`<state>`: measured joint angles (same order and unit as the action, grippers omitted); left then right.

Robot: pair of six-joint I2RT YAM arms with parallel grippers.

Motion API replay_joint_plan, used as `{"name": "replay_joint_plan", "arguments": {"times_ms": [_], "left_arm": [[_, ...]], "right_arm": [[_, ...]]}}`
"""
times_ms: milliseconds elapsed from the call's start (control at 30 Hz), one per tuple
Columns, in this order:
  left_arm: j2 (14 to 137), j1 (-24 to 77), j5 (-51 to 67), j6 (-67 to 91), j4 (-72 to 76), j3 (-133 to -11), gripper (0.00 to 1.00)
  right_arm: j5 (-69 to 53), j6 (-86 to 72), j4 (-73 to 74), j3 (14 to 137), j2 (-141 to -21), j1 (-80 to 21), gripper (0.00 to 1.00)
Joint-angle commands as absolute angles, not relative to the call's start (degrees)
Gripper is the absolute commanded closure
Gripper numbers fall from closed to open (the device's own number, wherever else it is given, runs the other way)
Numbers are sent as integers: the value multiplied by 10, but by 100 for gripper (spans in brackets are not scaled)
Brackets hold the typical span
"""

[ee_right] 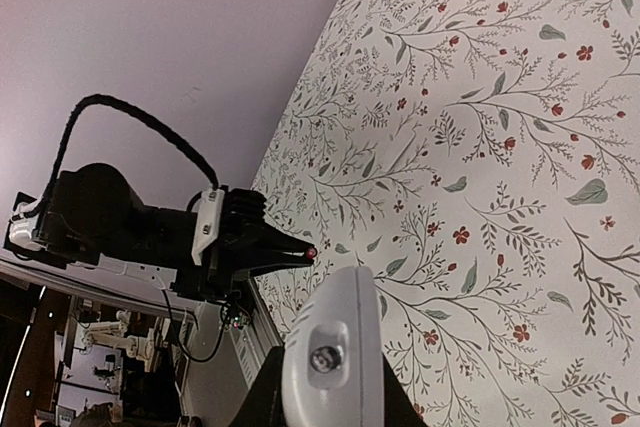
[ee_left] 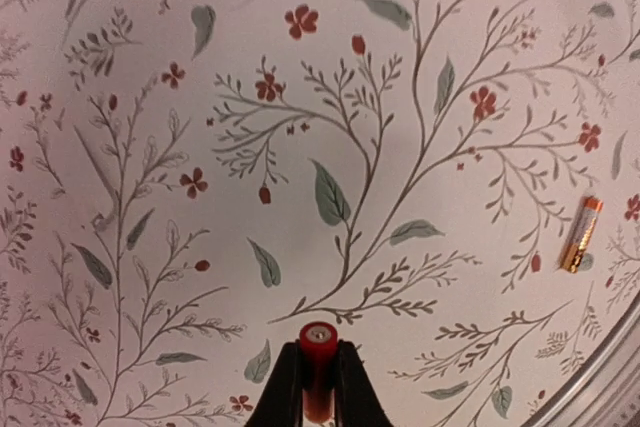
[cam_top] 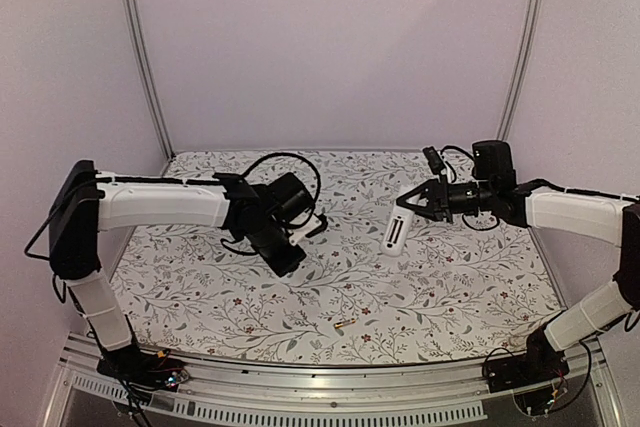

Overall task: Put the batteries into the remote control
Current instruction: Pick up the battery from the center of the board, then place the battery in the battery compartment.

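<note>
Closest to the left wrist lens, the red battery (ee_left: pixel 318 372) is clamped between the fingers of the left gripper (ee_left: pixel 318 355), which are closed to the battery's width and no further. Its long axis is run across the fingers, with one round end pushed out past the tips. The remote control (ee_right: pixel 330 357) is held likewise by the right gripper (cam_top: pixel 410 207), closed across the white bar near one end, so that the bar is carried clear of the flowered cloth (ee_left: pixel 300 97) and slanted down and away from that hand, towards the left arm. From the left hand, the remote is found ahead and to its right, well apart, with open air between. From the right wrist, the battery's red tip is seen beyond the remote, turned roughly towards the right hand. A dark strip is seen along the remote from above, but whether it is the battery recess cannot be told. The coming move is judged to turn on alignment: the battery's axis must be brought parallel to the bar's length before it can be laid in. The second battery (ee_left: pixel 580 234), gold with an orange end, is found lying flat on the cloth, ahead and right of the left fingers, and is judged nearer that hand.
</note>
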<state>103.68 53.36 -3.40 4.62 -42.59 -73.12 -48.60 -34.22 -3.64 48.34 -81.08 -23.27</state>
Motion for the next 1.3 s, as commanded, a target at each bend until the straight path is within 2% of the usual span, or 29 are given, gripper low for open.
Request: {"name": "replay_joint_plan", "arguments": {"times_ms": [0, 167, 267, 567, 1267], "left_arm": [[924, 527, -5, 86, -282, -736, 100], [863, 531, 47, 135, -108, -704, 100], [860, 542, 43, 142, -56, -701, 100], [894, 566, 29, 149, -12, -713, 100], [952, 589, 17, 148, -11, -746, 100]], "right_arm": [[-457, -375, -125, 481, -817, -254, 100], [-441, -419, -211, 482, -837, -278, 100], [-438, -453, -277, 481, -857, -290, 100], [-433, -538, -397, 478, -903, -314, 100], [-440, -578, -465, 478, -922, -334, 100]]}}
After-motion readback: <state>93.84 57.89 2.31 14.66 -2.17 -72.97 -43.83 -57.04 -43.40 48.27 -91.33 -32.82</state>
